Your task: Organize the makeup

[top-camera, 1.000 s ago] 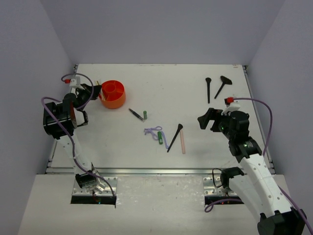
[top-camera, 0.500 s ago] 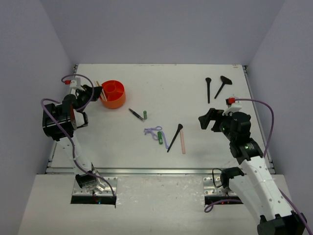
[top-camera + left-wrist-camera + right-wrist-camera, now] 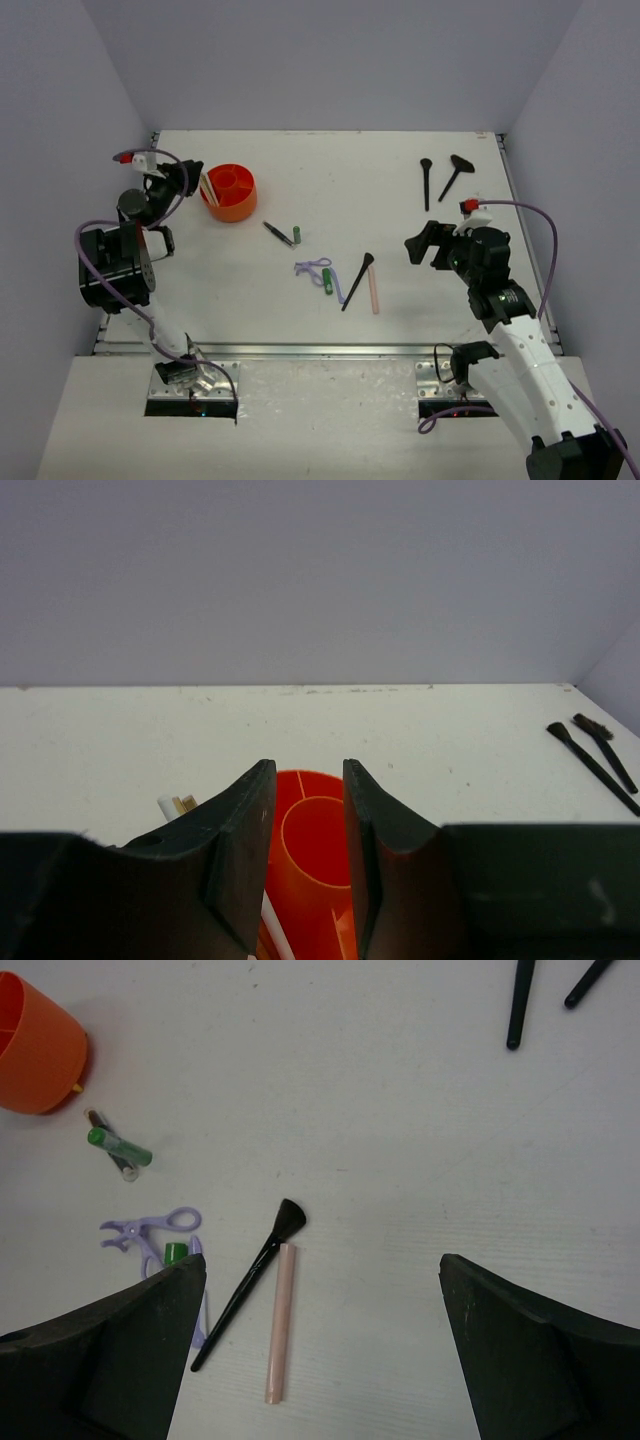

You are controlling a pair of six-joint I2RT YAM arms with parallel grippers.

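Note:
My left gripper [image 3: 192, 180] hovers at the left rim of the orange tub [image 3: 231, 192], its jaws a little apart with nothing between them [image 3: 306, 772]. Thin pale sticks [image 3: 207, 187] lean in the tub's left side [image 3: 272, 930]. Mid-table lie a dark pencil [image 3: 279, 233], a green tube [image 3: 298, 235], a lilac looped tool [image 3: 315, 268], a second green tube [image 3: 328, 279], a black brush [image 3: 358, 281] and a pink stick [image 3: 374, 289]. Two black brushes [image 3: 426, 183] [image 3: 456, 175] lie far right. My right gripper [image 3: 420, 243] stands wide open and empty above the table [image 3: 322, 1260], right of the pink stick [image 3: 280, 1325].
Purple walls close in the table's back and both sides. The orange tub [image 3: 310, 840] has a round inner cup and dividers. The table's front metal edge [image 3: 320, 349] runs beyond both arm bases.
My left gripper's jaws have parted and its arm has drawn back and up, left of the tub, leaving a pale stick in it. The right arm has not moved.

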